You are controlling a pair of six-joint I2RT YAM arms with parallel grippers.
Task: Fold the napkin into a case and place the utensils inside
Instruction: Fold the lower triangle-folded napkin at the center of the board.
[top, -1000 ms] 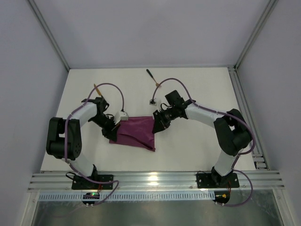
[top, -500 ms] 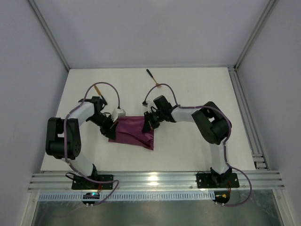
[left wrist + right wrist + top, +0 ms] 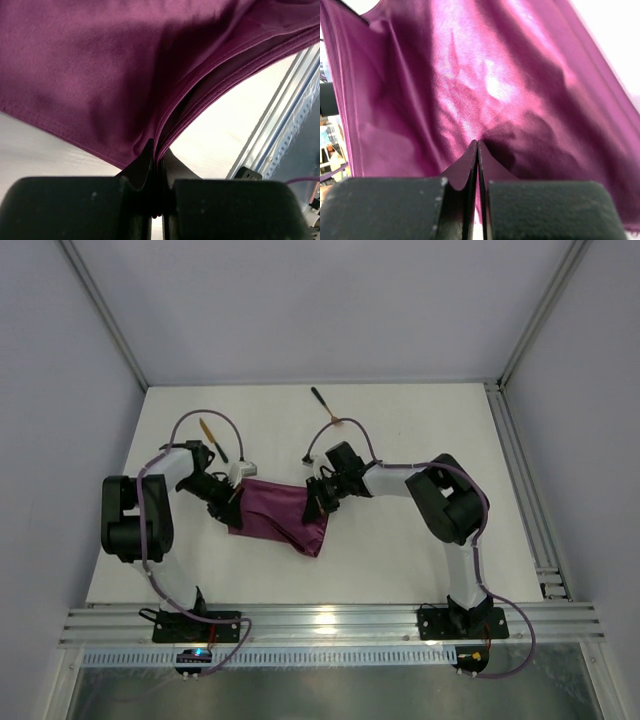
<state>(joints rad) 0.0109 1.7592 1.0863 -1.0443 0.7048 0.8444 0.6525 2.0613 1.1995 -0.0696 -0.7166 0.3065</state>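
While the napkin (image 3: 278, 516) spreads between both arms at the middle of the desk (image 3: 430, 435), perhaps lifted slightly, the left pincer (image 3: 157, 156) is clamped on its left edge and the right pincer (image 3: 478, 148) is shut, pressing on top of it near its right edge. One utensil (image 3: 210, 432) lies behind the left arm, the other utensil (image 3: 321, 401) farther back.

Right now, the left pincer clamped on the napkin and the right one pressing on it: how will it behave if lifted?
Probably floppy: the napkin drapes and creases between the left pincer and right pincer. Likely light, since a small pinch at its edge seems enough to hold it. Its sheen in the right wrist view hints it may be slippery, so the stacked layers could slide apart.
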